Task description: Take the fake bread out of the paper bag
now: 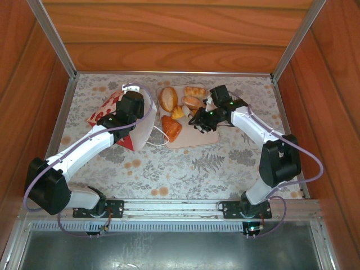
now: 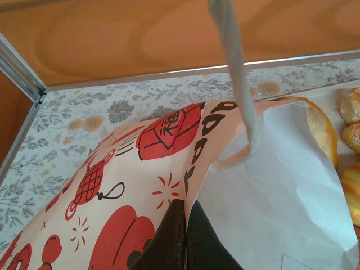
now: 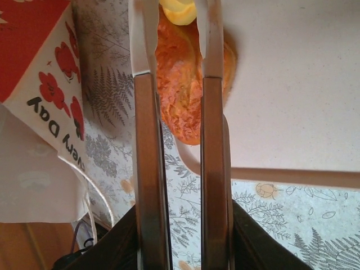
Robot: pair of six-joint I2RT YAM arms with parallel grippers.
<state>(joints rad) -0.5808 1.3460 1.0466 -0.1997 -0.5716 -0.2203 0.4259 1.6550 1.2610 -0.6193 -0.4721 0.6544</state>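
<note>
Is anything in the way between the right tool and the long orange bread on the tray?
Nothing visible does. The long orange bread lies on the tray, showing between the fingers of the right tool.

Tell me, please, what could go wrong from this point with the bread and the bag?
1. The orange-brown elongated toy loaf lies at the very edge of the pale beige tray. The right tool, poised over it, could nudge it off onto the floral-patterned table.
2. The left tool pinches only an edge of the red-and-white paper bag, which may slip free or tear.
</note>
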